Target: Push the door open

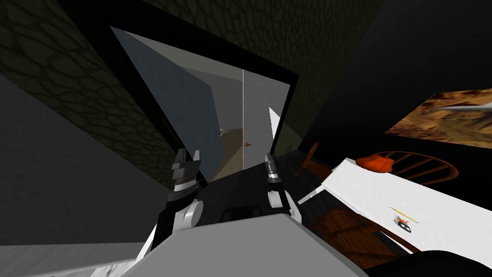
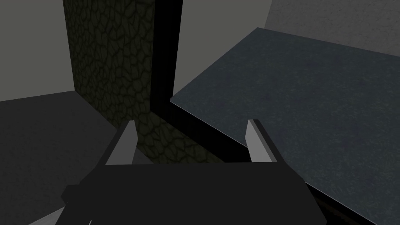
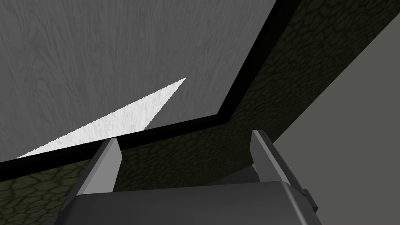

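Dark walls with a cobbled olive pattern (image 1: pixel 120 110) surround a black door frame (image 1: pixel 288 110), where the blue-grey door (image 1: pixel 192 110) stands angled open at the left of the opening. Beyond it a pale grey wall and a strip of tan floor (image 1: pixel 233 154) show in brighter light.

The robot's left gripper (image 1: pixel 188 156) is raised close to the door, by the frame, its two blade fingers spread wide and holding nothing. In the left wrist view one finger stands before the door's panel and the other before the patterned wall; whether either touches cannot be told.

The right gripper (image 1: pixel 268 161) is raised at the right side of the opening, fingers likewise wide apart and empty. It is aimed at a corner of the frame, with a grey wood-grained surface (image 3: pixel 117 47) past it crossed by a bright wedge of light.

On the robot's right a white table (image 1: pixel 432 207) carries an orange object (image 1: pixel 375 162) and a small black-and-yellow item (image 1: pixel 402 222), with a wooden chair (image 1: pixel 423 168) just behind it and a brown picture (image 1: pixel 447 120) above.
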